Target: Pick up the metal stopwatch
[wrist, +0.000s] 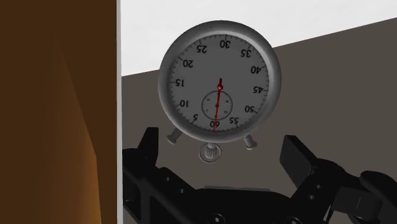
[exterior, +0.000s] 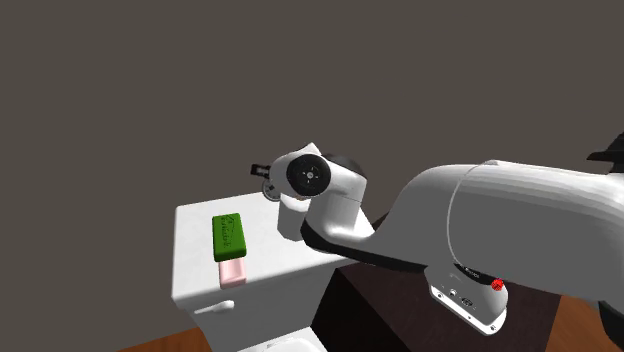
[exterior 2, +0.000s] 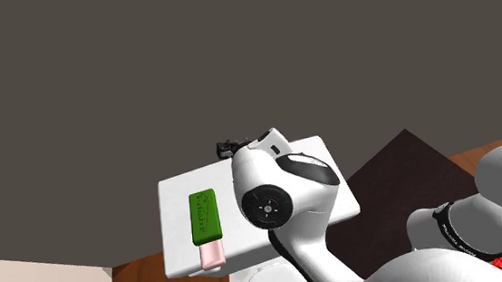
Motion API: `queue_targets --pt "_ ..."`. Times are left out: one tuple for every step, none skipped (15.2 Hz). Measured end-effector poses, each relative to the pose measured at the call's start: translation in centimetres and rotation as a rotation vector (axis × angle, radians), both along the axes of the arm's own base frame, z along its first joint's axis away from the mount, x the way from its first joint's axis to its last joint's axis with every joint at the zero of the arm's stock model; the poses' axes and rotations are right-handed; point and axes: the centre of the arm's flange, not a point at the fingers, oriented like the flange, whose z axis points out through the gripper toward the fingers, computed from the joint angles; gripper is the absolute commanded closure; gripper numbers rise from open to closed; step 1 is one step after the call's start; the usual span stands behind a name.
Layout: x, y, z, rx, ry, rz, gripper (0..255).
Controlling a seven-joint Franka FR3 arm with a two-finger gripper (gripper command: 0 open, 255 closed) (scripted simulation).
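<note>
Stopwatch: round metal-rimmed stopwatch (wrist: pixel 219 89) with a grey dial and black numerals is lying just beyond the pincer's fingertips. Its red hand is pointing at the 60 mark.
Stopwatch orientation: crown and two side buttons are facing the pincer, with the crown sitting in the gap between the fingers.
Stopwatch backdrop: in the wrist view the dial is showing partly against white worktop and partly against dark grey wall; whether it is lying flat or leaning I cannot tell.
Pincer: black pincer (wrist: pixel 221 139) is standing wide open, one finger on each side of the crown, touching nothing and holding nothing.
Arm: white arm (exterior: pixel 330 205) is reaching over the worktop's far edge, close to the wall (exterior: pixel 300 70), in the shoulder view.
Worktop: white box-shaped worktop (exterior: pixel 195 265) is carrying the loose items.
Green packet: flat green packet (exterior: pixel 230 237) is lying on the worktop, well apart from the pincer, toward the shoulder view's left.
Pink block: small pink block (exterior: pixel 232 272) is lying at the green packet's near end, touching it.
Brown panel: tall brown panel (wrist: pixel 57 127) is standing beside the worktop's edge in the wrist view.
</note>
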Motion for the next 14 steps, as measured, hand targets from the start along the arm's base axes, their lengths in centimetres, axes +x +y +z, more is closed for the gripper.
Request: queue_targets --pt "-0.02 0.01 -0.15 0.003 -0.004 0.001 0" --pt "0.00 0.06 -0.28 0.005 -0.006 0.002 255" --pt "-0.10 0.27 -0.33 0.010 -0.011 0.010 255" --pt "-0.20 0.61 -0.30 0.020 -0.025 0.029 255" --pt "-0.13 0.68 -0.42 0.019 -0.023 0.027 255" --pt "-0.04 0.82 -0.43 0.017 -0.019 0.021 255" --pt "0.00 0.89 -0.49 0.016 -0.017 0.020 255" --pt "-0.01 0.90 -0.49 0.015 -0.016 0.019 255" --pt "0.00 0.92 -0.46 0.013 -0.014 0.019 255" --pt "-0.06 0.81 -0.40 0.011 -0.011 0.020 255" --pt "-0.04 0.78 -0.42 0.011 -0.011 0.021 255" --pt "-0.09 0.70 -0.48 0.015 -0.016 0.024 255" --pt "-0.10 0.72 -0.36 0.009 -0.010 0.017 255" --pt "-0.19 0.41 -0.22 0.003 -0.003 0.009 255"
